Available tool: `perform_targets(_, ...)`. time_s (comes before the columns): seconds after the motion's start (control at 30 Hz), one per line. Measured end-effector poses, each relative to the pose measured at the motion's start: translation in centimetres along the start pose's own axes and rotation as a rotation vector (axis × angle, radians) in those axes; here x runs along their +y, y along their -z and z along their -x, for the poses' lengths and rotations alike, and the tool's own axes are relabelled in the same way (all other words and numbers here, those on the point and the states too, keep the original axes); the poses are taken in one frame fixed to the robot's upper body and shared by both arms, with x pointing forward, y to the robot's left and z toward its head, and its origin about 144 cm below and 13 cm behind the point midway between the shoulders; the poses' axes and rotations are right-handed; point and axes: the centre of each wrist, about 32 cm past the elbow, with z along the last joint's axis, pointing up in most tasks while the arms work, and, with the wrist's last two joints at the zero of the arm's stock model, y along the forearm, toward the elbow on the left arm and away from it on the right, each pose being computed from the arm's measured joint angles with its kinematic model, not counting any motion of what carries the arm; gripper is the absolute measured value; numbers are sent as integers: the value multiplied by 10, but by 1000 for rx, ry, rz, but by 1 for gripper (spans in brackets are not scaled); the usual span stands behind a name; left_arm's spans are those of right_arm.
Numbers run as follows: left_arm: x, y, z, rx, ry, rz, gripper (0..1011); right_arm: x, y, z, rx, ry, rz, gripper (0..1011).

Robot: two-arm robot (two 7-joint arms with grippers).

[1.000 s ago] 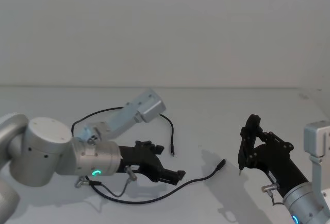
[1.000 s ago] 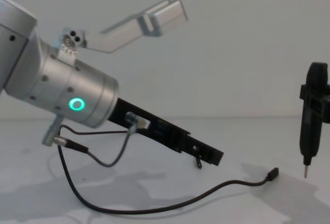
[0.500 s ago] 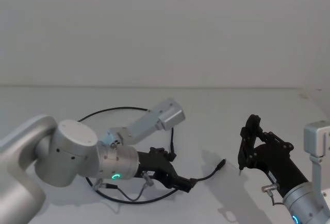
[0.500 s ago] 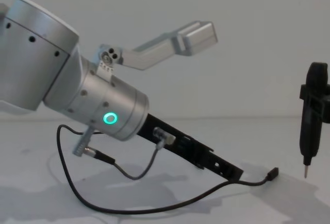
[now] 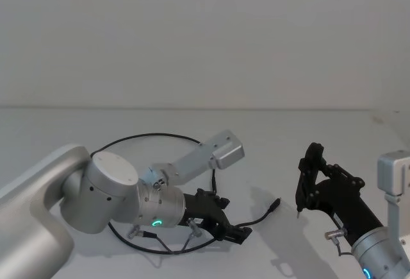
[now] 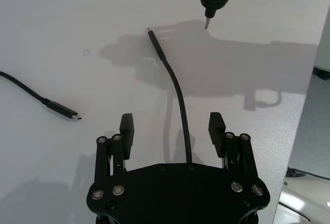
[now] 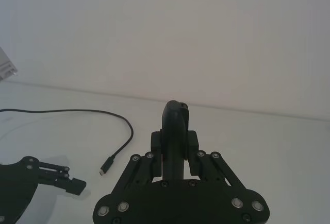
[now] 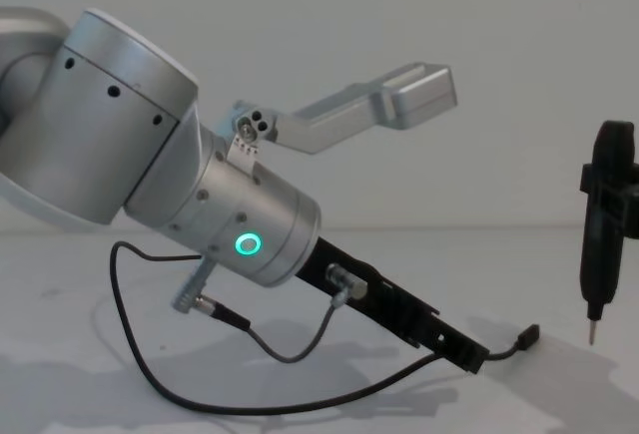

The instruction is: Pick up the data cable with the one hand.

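Reaching forward and down at a slant, the left pincer (image 5: 240,234) (image 6: 171,126) (image 8: 469,357) is hovering low over the white worktop (image 5: 288,138). Its two flat black fingers (image 6: 127,127) are standing spread wide. The data cable (image 5: 256,215) (image 6: 178,87) (image 8: 300,404) is lying on the worktop and running straight down the gap between those fingers, apart from both, before passing under the black palm of the left pincer. Whether the fingertips are touching the worktop cannot be told.

Beyond the left pincer's tips, the cable is bending slightly and ending in a small black plug (image 5: 275,203) (image 6: 152,32) (image 8: 529,334). Behind the left pincer, the rest of the cord is sweeping back in a wide loop around the arm's silver cylinder (image 8: 250,224), where a green ring (image 8: 247,244) is glowing. The cable's other plug (image 6: 67,112) is resting off to one side of the left pincer, well apart from its fingers. A short grey wire (image 8: 290,349) is hanging in a curve beneath the cylinder.

The right pincer (image 5: 299,210) (image 6: 207,26) (image 8: 591,332) is hanging just past the first plug, on the far side from the left pincer, its tool's pale tip pointing down and not touching the cable. Its fingers (image 7: 175,126) are being held closed around this black tool.
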Motion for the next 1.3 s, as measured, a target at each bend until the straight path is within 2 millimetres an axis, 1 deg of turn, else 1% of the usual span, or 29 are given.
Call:
perform_targets(0.03, -1, 0, 0, -1, 1, -1, 885, 0, 0, 0, 0, 0, 0, 279)
perform_targets(0.07, -1, 0, 0, -2, 1, -3, 840, 0, 0, 0, 0, 0, 0, 279)
perform_targets(0.1, -2, -1, 1, -3, 1, -4, 840, 0, 0, 0, 0, 0, 0, 279)
perform_targets(0.17, -3, -1, 1, -4, 3, -6, 746, 0, 0, 0, 0, 0, 0, 279)
perform_targets(0.27, -4, -1, 1, -6, 3, -8, 689, 0, 0, 0, 0, 0, 0, 279)
perform_targets(0.3, -4, -1, 1, -6, 3, -9, 630, 0, 0, 0, 0, 0, 0, 279)
perform_targets(0.37, -5, -2, 2, -8, 4, -11, 599, 0, 0, 0, 0, 0, 0, 279)
perform_targets(0.43, -5, -2, 2, -8, 4, -11, 511, 0, 0, 0, 0, 0, 0, 279)
perform_targets(0.5, -6, -2, 2, -9, 4, -12, 465, 0, 0, 0, 0, 0, 0, 279)
perform_targets(0.53, -6, -2, 2, -9, 5, -12, 405, 0, 0, 0, 0, 0, 0, 279)
perform_targets(0.6, -6, -2, 2, -10, 5, -13, 367, 0, 0, 0, 0, 0, 0, 279)
perform_targets(0.63, -6, -2, 2, -10, 5, -13, 308, 0, 0, 0, 0, 0, 0, 279)
perform_targets(0.7, -7, -2, 2, -10, 5, -14, 265, 0, 0, 0, 0, 0, 0, 279)
perform_targets(0.73, -7, -2, 2, -11, 5, -14, 204, 0, 0, 0, 0, 0, 0, 279)
perform_targets(0.77, -7, -2, 2, -11, 5, -14, 204, 0, 0, 0, 0, 0, 0, 279)
perform_targets(0.9, -7, -2, 2, -11, 5, -15, 75, 0, 0, 0, 0, 0, 0, 279)
perform_targets(0.97, -7, -2, 2, -11, 5, -15, 38, 0, 0, 0, 0, 0, 0, 279)
perform_targets(1.3, -7, -3, 3, -14, 6, -12, 36, 0, -1, 0, 1, 1, -4, 279)
